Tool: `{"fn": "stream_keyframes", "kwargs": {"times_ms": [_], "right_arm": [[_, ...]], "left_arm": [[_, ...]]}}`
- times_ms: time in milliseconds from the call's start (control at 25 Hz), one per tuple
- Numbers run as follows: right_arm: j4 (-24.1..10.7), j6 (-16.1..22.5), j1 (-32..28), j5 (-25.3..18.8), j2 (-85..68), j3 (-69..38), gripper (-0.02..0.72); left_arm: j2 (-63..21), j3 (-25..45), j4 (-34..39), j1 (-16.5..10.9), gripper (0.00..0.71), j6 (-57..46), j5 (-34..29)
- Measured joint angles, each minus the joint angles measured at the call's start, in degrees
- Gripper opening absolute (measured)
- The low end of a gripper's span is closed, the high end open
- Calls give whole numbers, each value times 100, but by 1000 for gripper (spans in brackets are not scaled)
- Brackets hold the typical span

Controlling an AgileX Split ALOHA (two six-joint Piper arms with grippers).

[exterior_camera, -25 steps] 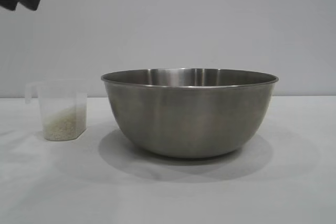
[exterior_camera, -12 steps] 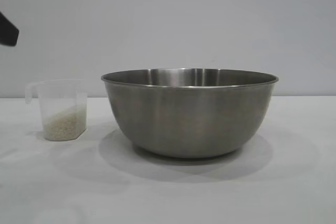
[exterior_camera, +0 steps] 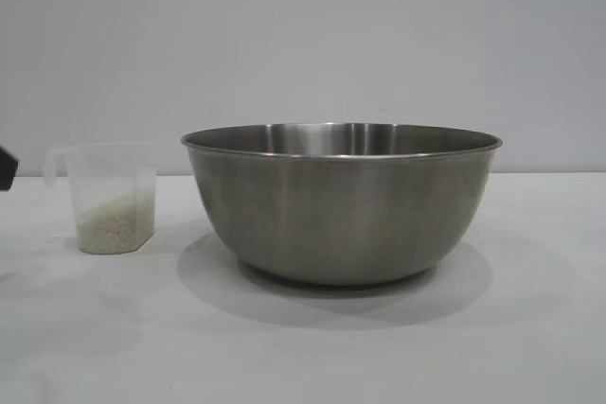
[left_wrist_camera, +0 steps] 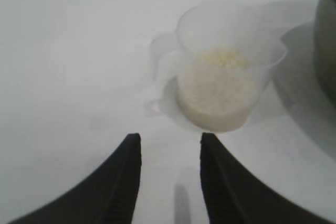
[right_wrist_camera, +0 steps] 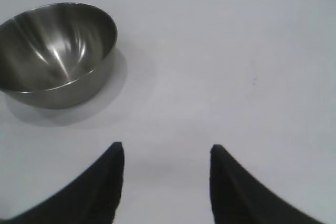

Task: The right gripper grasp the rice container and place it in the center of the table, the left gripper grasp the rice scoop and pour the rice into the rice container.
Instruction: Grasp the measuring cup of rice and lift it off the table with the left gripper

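A: Rice (exterior_camera: 115, 223), a pale heap of small white grains, fills the lower part of the small translucent clear plastic measuring cup (exterior_camera: 104, 197). That rice scoop stands upright on the flat white matte surface (exterior_camera: 303, 357), its side handle turned away from the bowl in the exterior view.

B: And the rice container?

A: The large round stainless-steel mixing bowl (exterior_camera: 342, 202) sits upright about mid-surface, just beside the scoop but not touching it. The right wrist view shows its inside bare (right_wrist_camera: 58, 51).

B: Where is the left end effector?

A: The black claw-like left end effector (left_wrist_camera: 170, 145) is low over the surface, near the scoop's handle side. Its two pointed fingers (left_wrist_camera: 128, 171) stand apart with only bare surface between them, so it is open and holds nothing. In the exterior view only a dark sliver (exterior_camera: 7, 169) shows at the left edge, level with the scoop's rim.

B: And the right one?

A: The black claw-like right end effector (right_wrist_camera: 167, 150) hangs well apart from the bowl, its fingers (right_wrist_camera: 113, 174) spread wide over bare surface, gripping nothing. It does not appear in the exterior view
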State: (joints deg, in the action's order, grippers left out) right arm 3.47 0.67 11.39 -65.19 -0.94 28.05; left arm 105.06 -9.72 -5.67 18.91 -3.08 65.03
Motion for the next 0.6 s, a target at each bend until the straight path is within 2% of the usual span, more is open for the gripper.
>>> {"fn": "stream_keyframes", "kwargs": {"times_ms": [600], "right_arm": [[0,0,0,0,0,0,362]], "left_arm": [[749,-722,-227,0,227,66,16]]}}
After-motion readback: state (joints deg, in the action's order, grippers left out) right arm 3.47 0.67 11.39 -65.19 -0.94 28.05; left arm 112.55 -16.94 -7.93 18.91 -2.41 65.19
